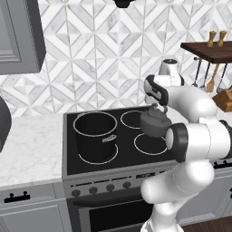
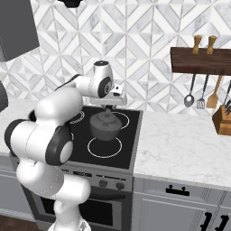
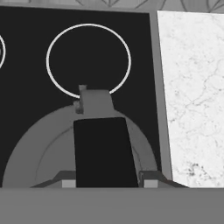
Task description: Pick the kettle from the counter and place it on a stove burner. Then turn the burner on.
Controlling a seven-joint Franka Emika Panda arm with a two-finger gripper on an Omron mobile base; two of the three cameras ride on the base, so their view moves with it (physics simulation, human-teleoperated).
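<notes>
gripping the kettle (image 2: 105, 126) handle, gripper (image 2: 108, 109) holds it over the cooktop (image 2: 119, 151).

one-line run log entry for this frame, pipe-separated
phase: carry | gripper: shut on kettle handle | kettle: lifted over cooktop right side | stove burner: bare, not yet reached | pot: front-left ring

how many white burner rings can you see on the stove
4. Back-right thin white ring, front-right ring, front-left ring under the tall black pot, back-left ring largely behind the arm.

The kettle (image 3: 43, 148) fills the 6 o'clock area, its black handle (image 3: 105, 151) central. A white burner ring (image 3: 89, 60) sits at 12; marble counter (image 3: 192, 96) at 3.
</notes>
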